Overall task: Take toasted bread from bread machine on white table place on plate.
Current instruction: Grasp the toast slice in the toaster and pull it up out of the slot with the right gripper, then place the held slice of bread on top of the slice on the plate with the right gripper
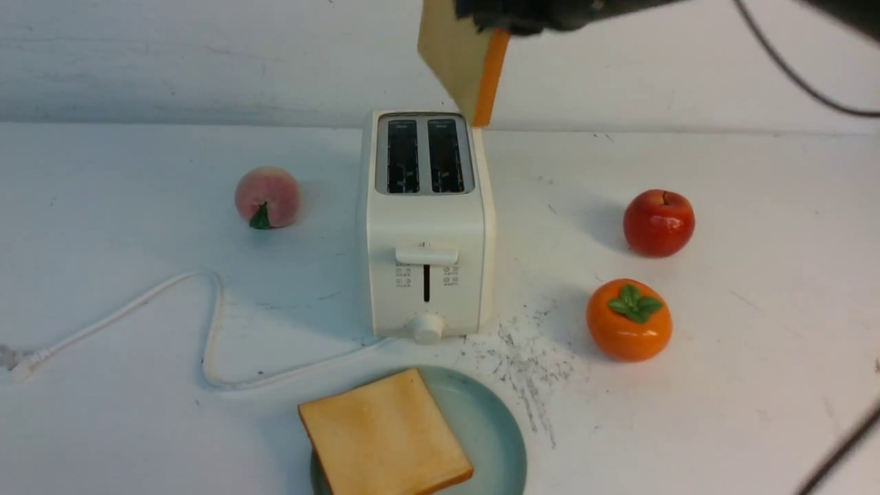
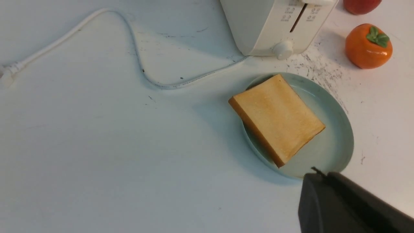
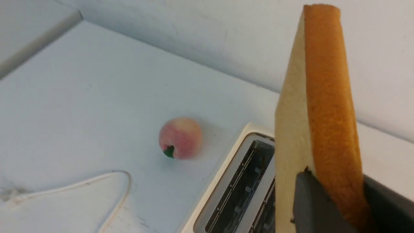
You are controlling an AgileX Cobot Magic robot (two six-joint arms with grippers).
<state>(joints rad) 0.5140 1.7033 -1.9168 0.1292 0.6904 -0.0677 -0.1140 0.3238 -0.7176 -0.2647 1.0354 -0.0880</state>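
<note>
My right gripper point(image 1: 512, 20) is shut on a slice of toasted bread point(image 1: 462, 62), which hangs tilted above the back right of the bread machine point(image 1: 426, 227). In the right wrist view the dark fingers point(image 3: 310, 200) clamp the slice point(image 3: 323, 97) on both faces, over the bread machine point(image 3: 233, 181). Both slots look empty. Another toasted bread slice point(image 1: 385, 436) lies flat on the blue-green plate point(image 1: 491, 430) in front of the bread machine on the white table point(image 1: 137, 412). My left gripper point(image 2: 318, 173) is shut, empty, hovering by the plate point(image 2: 336, 136) near its toast point(image 2: 278, 118).
A peach point(image 1: 267, 196) sits left of the bread machine. A red apple point(image 1: 658, 223) and an orange persimmon point(image 1: 628, 320) sit to its right. The white cord point(image 1: 206, 330) loops across the table's left front. Dark scratches point(image 1: 522, 357) mark the surface beside the plate.
</note>
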